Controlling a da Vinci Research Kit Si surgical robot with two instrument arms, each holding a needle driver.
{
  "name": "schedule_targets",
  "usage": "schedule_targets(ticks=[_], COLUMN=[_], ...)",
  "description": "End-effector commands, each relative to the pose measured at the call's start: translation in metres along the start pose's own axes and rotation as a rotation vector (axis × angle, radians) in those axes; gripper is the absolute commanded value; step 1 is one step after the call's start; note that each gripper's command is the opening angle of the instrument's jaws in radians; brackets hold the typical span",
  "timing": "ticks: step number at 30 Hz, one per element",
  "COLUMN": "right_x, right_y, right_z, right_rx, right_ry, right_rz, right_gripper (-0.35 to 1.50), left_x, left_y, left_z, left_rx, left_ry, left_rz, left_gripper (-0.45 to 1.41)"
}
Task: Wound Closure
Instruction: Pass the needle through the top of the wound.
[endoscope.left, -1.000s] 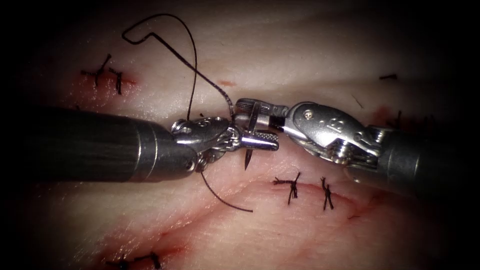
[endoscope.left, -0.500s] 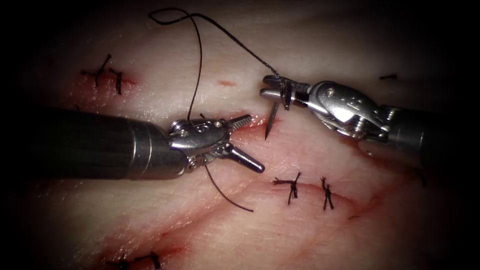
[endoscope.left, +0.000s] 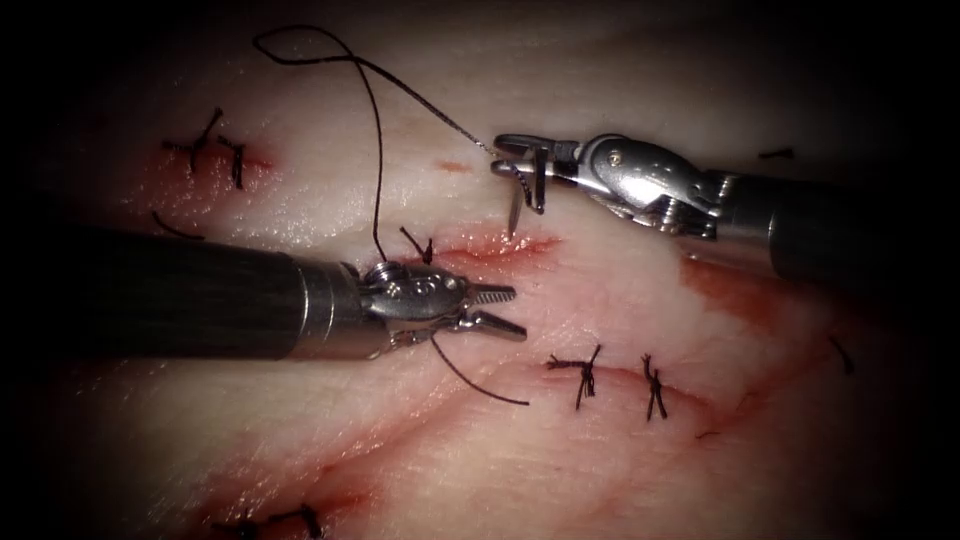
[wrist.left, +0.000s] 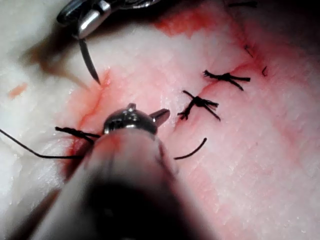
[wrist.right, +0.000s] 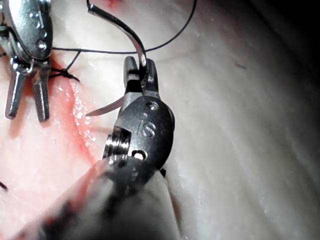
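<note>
The pale tissue (endoscope.left: 600, 440) carries several tied stitches and a short open cut (endoscope.left: 500, 246) rimmed with red fluid (endoscope.left: 735, 285). The right tool (endoscope.left: 515, 160) is clamped on the needle (endoscope.left: 525, 190) about midway along its curve; the needle is out of the tissue, its tip hanging just above the cut. The thread (endoscope.left: 375, 150) loops away from it. The left tool (endoscope.left: 505, 310), jaws slightly apart and holding nothing, sits just below the cut.
</note>
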Motion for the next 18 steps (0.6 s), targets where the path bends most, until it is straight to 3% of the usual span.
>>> schedule_targets(ticks=[1, 9, 18], right_x=[-0.0002, -0.0016, -0.0018], right_y=[0.0008, 0.0008, 0.0014], right_z=[0.0013, 0.0025, 0.0024], right_rx=[0.002, -0.010, -0.016], right_ry=[-0.011, -0.015, -0.015], right_rz=[-0.026, -0.100, -0.143], right_gripper=[-0.35, -0.35, -0.35], left_x=[0.0000, -0.0019, -0.0008], left_y=[-0.0002, 0.0001, 0.0012], left_z=[0.0008, 0.0012, 0.0003], left_rx=[0.004, -0.008, -0.019], left_ry=[-0.003, -0.038, -0.041], left_rz=[0.004, 0.009, -0.005], left_gripper=[0.36, 0.39, 0.39])
